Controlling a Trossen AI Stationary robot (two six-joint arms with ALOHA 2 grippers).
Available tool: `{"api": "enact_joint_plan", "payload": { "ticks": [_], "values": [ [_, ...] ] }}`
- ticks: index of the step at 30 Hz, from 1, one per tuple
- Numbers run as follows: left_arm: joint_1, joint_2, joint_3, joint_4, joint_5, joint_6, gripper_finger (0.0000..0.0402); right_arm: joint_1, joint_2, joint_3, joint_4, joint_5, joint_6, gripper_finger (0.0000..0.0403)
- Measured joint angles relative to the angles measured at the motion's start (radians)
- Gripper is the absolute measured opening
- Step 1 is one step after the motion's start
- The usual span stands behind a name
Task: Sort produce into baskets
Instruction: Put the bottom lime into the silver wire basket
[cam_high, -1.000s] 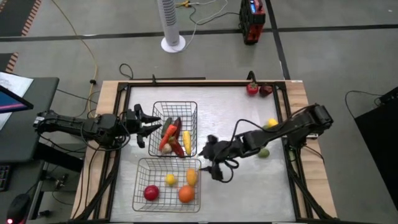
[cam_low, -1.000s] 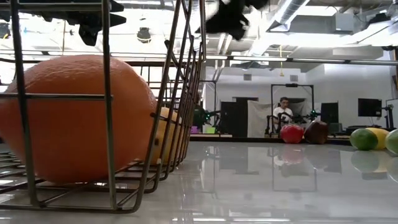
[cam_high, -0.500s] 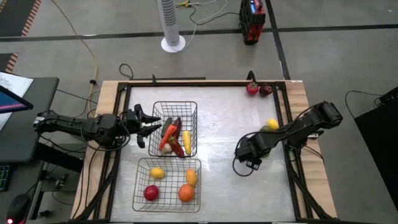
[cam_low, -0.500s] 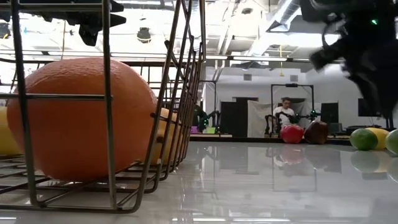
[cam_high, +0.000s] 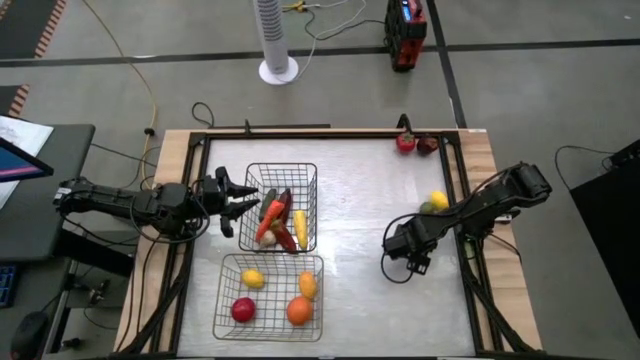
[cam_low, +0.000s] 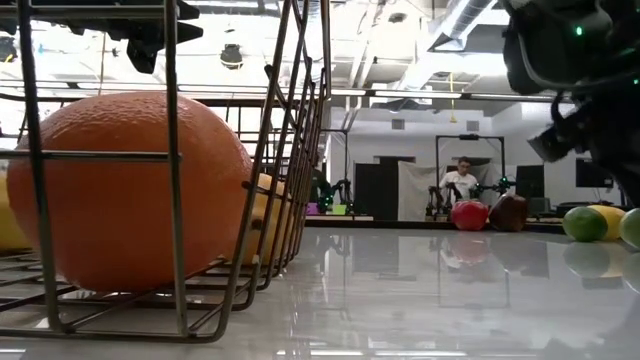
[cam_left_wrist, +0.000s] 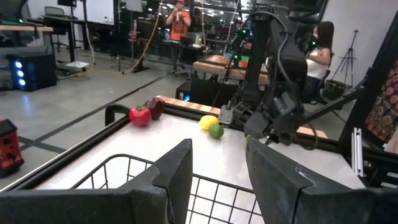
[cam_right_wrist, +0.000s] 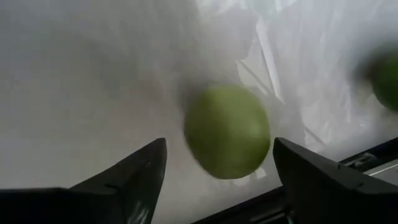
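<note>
Two wire baskets stand at the table's left. The far basket (cam_high: 283, 205) holds elongated red, orange, yellow and dark pieces. The near basket (cam_high: 270, 295) holds a red ball (cam_high: 243, 309), a yellow one (cam_high: 253, 279) and an orange (cam_high: 299, 311). My right gripper (cam_high: 416, 262) is open and empty at the table's right, above a round green fruit (cam_right_wrist: 227, 130) that lies on the table between and beyond its fingers. My left gripper (cam_high: 240, 205) is open and empty beside the far basket's left side.
A red piece (cam_high: 405, 142) and a dark red one (cam_high: 427, 145) lie at the far right corner. A yellow fruit (cam_high: 438, 198) and a green one (cam_high: 425, 207) lie by the right arm. The table's middle (cam_high: 355, 210) is bare. A person sits far behind the table (cam_low: 458, 180).
My right gripper has gone from the near basket's right rim toward the table's right edge and now stands over the green fruit. The yellow fruit in the near basket has rolled toward the basket's left side and come to rest.
</note>
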Motion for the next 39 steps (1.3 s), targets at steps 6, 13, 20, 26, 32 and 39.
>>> {"api": "enact_joint_plan", "payload": {
  "ticks": [6, 13, 20, 26, 32, 39],
  "values": [
    [0.0, 0.0, 0.0, 0.0, -0.002, 0.0, 0.0137, -0.017, 0.0, -0.042, 0.045, 0.008, -0.014, 0.0269],
    [0.0, 0.0, 0.0, 0.0, -0.003, 0.0, 0.0137, -0.016, 0.0, -0.038, 0.092, 0.008, -0.035, 0.0198],
    [0.0, 0.0, 0.0, -0.001, -0.007, 0.004, 0.0137, -0.014, 0.001, 0.081, 0.185, -0.001, -0.062, 0.0208],
    [0.0, 0.0, 0.0, -0.001, -0.018, 0.004, 0.0137, -0.007, 0.001, 0.284, 0.357, -0.004, -0.151, 0.0206],
    [0.0, 0.0, 0.0, -0.001, -0.02, 0.004, 0.0137, 0.013, 0.006, 0.393, 0.869, 0.007, -0.334, 0.0217],
    [0.0, 0.001, 0.0, -0.001, -0.02, 0.003, 0.0137, 0.009, 0.142, 0.44, 1.214, -0.047, -0.478, 0.023]
  ]
}}
